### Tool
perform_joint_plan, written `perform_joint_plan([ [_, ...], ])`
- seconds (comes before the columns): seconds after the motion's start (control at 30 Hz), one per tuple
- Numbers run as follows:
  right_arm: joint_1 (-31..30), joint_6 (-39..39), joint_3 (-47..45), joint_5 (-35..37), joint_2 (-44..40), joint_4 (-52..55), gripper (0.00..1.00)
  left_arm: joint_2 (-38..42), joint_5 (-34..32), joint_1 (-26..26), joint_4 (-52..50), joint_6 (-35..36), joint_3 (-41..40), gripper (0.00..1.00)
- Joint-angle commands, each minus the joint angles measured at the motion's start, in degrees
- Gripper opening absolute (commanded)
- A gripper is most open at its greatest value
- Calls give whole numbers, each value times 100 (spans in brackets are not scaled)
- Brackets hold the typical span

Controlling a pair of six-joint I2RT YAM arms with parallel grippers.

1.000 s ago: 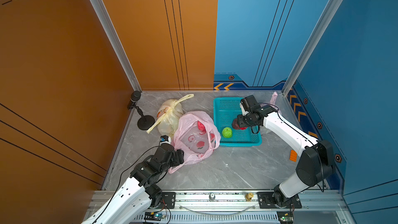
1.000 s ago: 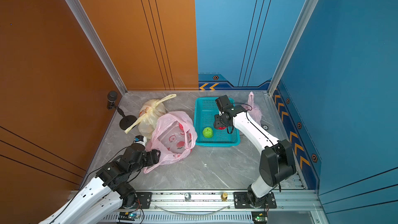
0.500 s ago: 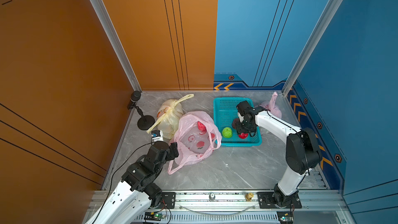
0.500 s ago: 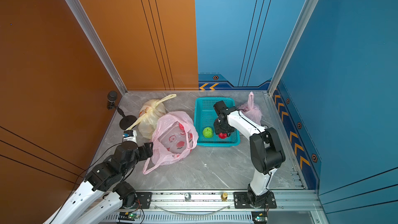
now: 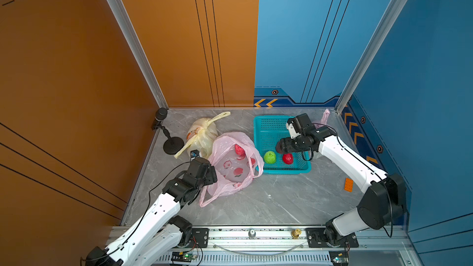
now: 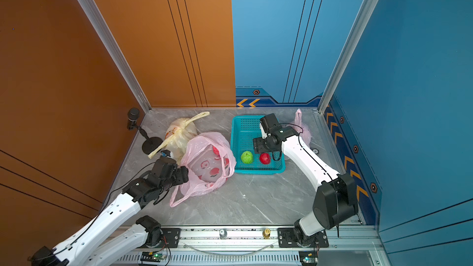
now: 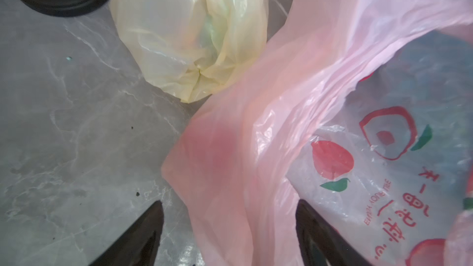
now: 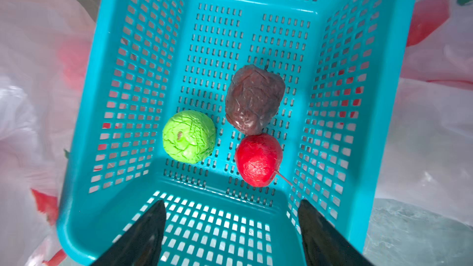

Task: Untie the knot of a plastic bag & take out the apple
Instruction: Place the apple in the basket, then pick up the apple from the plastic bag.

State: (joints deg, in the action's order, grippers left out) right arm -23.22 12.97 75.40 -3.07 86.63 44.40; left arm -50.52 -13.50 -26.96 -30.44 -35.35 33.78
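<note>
Clock: read in both top views, 12 at the back wall.
Table: grey marble.
Basket: teal mesh, at 1 from the table's middle.
Red apple: out of the bag, in the basket at its 5 corner.
Green apple: in the basket at 7, beside the red apple and apart from it.
Dark fruit: brown and wrinkled, in the basket, touching the red apple.
Pink bag: at 9 from the middle, touching the basket's 8 side. Its mouth is open with no knot, and a handle loop trails to 7.
Red fruit: inside the pink bag, near its 12 edge.
Yellow bag: at 10, knotted, touching the pink bag.
Small bag: pink, in the corner at 2.
Stand: black, at 10 by the wall.
Block: orange, at 3.
Left gripper: at the pink bag's 9 edge, fingers wide; bag film lies between them unpinched.
Right gripper: above the basket's middle, fingers wide, nothing between them.
</note>
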Motion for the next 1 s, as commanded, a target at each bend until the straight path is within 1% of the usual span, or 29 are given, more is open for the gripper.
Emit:
perform_joint_plan([
  [0.0,20,93,-77,-195,-101,-136,82,-369,490,77,129,166,87,73],
  [0.03,16,92,-97,-216,-124,-163,82,-527,555,85,142,194,123,66],
  [0.07,6,100,-106,-241,-135,-165,82,-632,579,86,135,247,160,55],
  [0.13,-23,96,-125,-319,-146,-169,81,-751,633,101,126,354,257,36],
  [0.2,-99,71,-96,-435,-170,-187,81,-767,647,103,123,470,371,17],
  [0.27,-226,68,-79,-554,-222,-258,80,-749,662,108,82,629,548,1],
  [0.37,-420,84,-16,-760,-286,-398,80,-824,779,96,-86,942,945,0],
  [0.5,-631,144,82,-998,-348,-577,80,-1040,950,-54,-190,1350,1568,0],
  [0.67,-837,213,135,-1378,-357,-812,80,-1540,1091,-371,-235,1733,2421,0],
  [0.7,-868,228,152,-1438,-344,-840,80,-1669,1132,-437,-234,1795,2484,0],
  [0.73,-894,240,175,-1489,-325,-866,80,-1801,1168,-515,-233,1860,2799,0],
  [0.87,-1037,257,254,-1583,-253,-949,80,-2251,1275,-785,-243,2014,3214,0],
  [0.97,-1187,214,349,-1590,-226,-955,80,-2273,1247,-863,-261,1948,3136,0],
])
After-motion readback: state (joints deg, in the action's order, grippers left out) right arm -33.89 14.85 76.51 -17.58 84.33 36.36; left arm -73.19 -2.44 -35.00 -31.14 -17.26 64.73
